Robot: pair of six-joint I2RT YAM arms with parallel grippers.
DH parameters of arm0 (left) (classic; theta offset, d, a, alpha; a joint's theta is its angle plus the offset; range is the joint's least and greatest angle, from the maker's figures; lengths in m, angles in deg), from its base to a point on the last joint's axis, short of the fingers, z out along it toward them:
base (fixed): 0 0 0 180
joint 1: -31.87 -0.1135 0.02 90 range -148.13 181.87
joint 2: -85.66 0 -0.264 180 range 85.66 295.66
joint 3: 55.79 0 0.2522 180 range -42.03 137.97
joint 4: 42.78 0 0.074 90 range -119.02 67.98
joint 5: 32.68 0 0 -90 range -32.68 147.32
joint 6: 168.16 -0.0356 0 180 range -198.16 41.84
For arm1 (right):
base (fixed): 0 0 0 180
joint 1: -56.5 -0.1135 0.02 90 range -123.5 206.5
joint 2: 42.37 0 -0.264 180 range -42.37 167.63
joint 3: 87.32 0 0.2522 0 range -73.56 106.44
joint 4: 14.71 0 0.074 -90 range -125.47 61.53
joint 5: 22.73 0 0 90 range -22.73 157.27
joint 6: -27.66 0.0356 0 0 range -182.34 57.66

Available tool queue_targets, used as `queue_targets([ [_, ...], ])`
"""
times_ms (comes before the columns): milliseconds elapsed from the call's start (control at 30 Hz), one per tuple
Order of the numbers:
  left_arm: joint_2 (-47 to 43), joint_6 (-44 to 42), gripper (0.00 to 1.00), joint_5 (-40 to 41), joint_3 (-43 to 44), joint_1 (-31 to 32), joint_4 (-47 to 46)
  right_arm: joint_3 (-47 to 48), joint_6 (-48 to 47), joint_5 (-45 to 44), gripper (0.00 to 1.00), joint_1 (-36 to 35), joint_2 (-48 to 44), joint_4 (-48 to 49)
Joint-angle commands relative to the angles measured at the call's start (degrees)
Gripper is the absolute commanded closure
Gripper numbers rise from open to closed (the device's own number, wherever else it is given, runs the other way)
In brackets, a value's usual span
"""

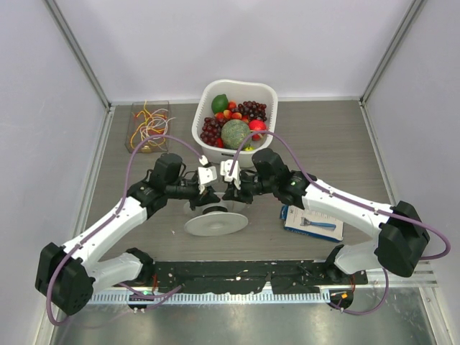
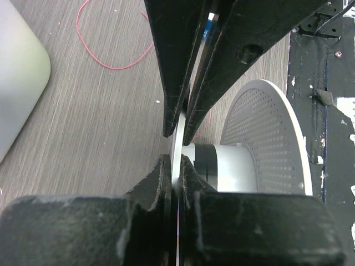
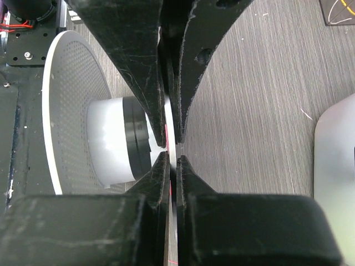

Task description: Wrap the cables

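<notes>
A white spool [image 1: 215, 221] stands on the table between the arms. It has a wide perforated flange [image 2: 266, 138] and a grey hub [image 3: 108, 141]. My left gripper [image 2: 175, 160] is shut on the spool's thin other flange [image 2: 176, 138]. From the opposite side, my right gripper [image 3: 172, 158] is shut on that same flange. A red cable [image 3: 166, 133] runs along the flange through the right jaws. More of the red cable [image 2: 111, 67] loops on the table. The other cables [image 1: 149, 123] lie tangled in a clear box at the back left.
A white basket [image 1: 269, 93] of fruit stands at the back centre, its corner close to both grippers [image 2: 16, 72]. A blue and white packet [image 1: 313, 223] lies right of the spool. A black strip [image 1: 237, 273] runs along the near edge.
</notes>
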State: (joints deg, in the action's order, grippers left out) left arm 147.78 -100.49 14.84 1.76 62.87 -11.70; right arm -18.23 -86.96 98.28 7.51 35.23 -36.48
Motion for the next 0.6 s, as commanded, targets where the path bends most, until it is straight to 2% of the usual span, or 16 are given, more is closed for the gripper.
queue_targets([
  [0, -0.78, 7.50, 1.00, 8.30, 0.86, 0.11, -6.96, 0.83, 2.47, 0.29, 0.98, -1.81, -2.11, 6.69],
  [33, -1.30, 5.30, 1.00, 7.42, 0.51, 0.11, -6.69, 0.83, 2.65, -0.24, 0.96, -1.90, -2.19, 6.69],
  [67, -1.74, 3.19, 1.00, 6.54, 0.07, 0.11, -6.60, 0.92, 3.17, -0.50, 0.89, -1.90, -2.28, 6.69],
  [133, -2.97, -0.16, 1.00, 4.70, -1.51, 0.02, -6.95, 1.01, 4.31, -1.03, 0.74, -1.46, -2.72, 6.52],
  [167, -3.41, -1.74, 1.00, 2.95, -2.04, -0.15, -6.69, 0.92, 4.84, -1.03, 0.61, -0.76, -2.98, 6.52],
  [200, -3.77, -2.10, 1.00, 1.54, -2.30, -0.42, -6.34, 0.83, 6.06, -1.03, 0.56, -0.49, -3.07, 6.52],
  [233, -3.86, -2.11, 1.00, -0.31, -2.04, -0.68, -5.64, 0.74, 6.60, -1.12, 0.46, 0.29, -3.59, 6.43],
  [300, -3.86, -1.41, 1.00, -1.73, -1.17, -0.86, -4.32, 0.48, 7.57, -1.47, 0.35, 1.26, -4.74, 6.34],
  [367, -4.21, -0.70, 1.00, -1.73, -0.55, -1.21, -3.61, 0.22, 8.53, -1.73, 0.29, 2.23, -6.23, 6.25],
  [567, -6.32, 2.11, 1.00, -2.78, 2.87, -3.40, -1.95, 1.62, 11.61, -3.67, 0.22, 5.65, -10.71, 4.33],
])
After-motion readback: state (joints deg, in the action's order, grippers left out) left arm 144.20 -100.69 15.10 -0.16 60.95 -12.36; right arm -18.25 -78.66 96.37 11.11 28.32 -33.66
